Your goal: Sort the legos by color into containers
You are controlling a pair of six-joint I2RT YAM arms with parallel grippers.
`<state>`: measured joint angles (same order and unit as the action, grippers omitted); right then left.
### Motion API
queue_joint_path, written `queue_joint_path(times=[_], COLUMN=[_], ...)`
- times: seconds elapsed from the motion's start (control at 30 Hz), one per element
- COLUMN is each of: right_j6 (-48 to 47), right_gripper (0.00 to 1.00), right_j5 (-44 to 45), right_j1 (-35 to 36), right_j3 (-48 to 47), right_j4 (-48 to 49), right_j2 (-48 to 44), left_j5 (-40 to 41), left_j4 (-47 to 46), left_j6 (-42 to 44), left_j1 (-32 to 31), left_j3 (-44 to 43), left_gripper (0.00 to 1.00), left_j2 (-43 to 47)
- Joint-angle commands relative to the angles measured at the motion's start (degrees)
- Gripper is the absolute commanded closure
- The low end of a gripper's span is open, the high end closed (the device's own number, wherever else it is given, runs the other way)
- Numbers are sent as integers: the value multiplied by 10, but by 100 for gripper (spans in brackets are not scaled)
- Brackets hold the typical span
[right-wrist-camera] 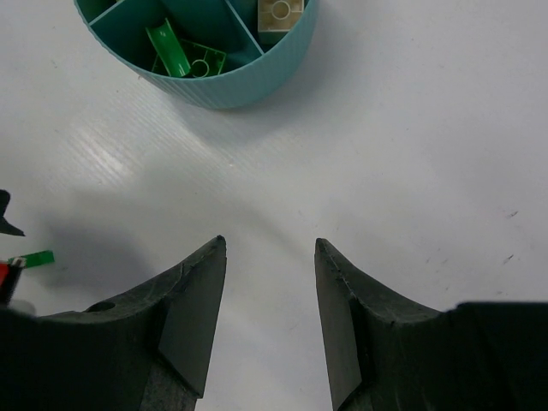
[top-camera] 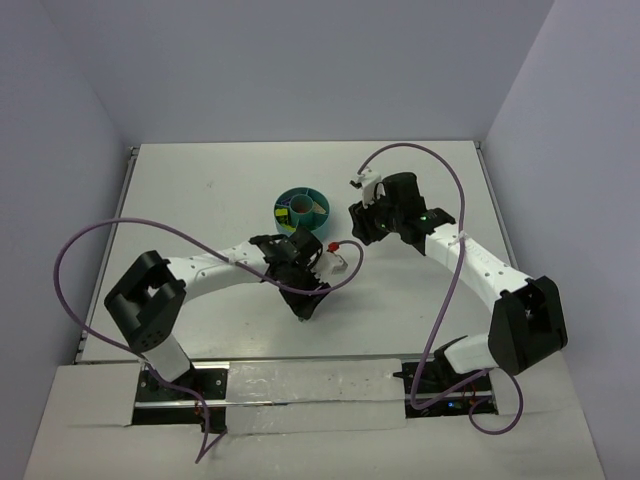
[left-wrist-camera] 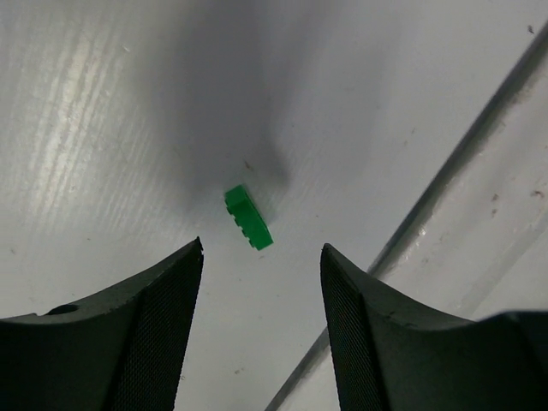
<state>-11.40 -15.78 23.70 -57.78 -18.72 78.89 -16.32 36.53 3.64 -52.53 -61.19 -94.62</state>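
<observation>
A small dark green lego (left-wrist-camera: 248,217) lies flat on the white table, just past the tips of my left gripper (left-wrist-camera: 261,248). That gripper is open, its jaws standing either side of the brick's near end with nothing between them. From above, the left gripper (top-camera: 303,310) points down at the table near the front edge. The round teal bowl (top-camera: 302,207) stands mid-table. One of its compartments holds green legos (right-wrist-camera: 175,51) and another holds a cream one (right-wrist-camera: 281,10). My right gripper (right-wrist-camera: 270,244) is open and empty, hovering over bare table right of the bowl (right-wrist-camera: 248,90).
A grey strip along the table's front edge (left-wrist-camera: 462,154) runs close to the right of the green brick. A small green bit (right-wrist-camera: 36,258) and a red bit (right-wrist-camera: 4,270) show at the left edge of the right wrist view. Purple cables loop over both arms.
</observation>
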Motion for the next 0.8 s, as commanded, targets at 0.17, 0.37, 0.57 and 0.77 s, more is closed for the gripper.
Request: queue_joint_path(times=[0.17,0.37,0.57,0.77], right_j6=[-3,-6,-9,-10], right_gripper=[47,47,47,47], right_j5=[11,10,10,12], right_j1=[-5,-5,-5,-4], right_j3=[0,6,6,10], right_j4=[9,11,12,14], right_j2=[-26,-30,-29,-30], left_j5=[80,75,71,70], left_j4=[4,6,1,2], left_j6=[-31,-31,-27,-25], left_j1=[-7,-11,-28,-34], left_j3=[-38,-44,-41,-41], left_gripper=[41,43,44,47], left_j2=[-46,-63,-74,-77])
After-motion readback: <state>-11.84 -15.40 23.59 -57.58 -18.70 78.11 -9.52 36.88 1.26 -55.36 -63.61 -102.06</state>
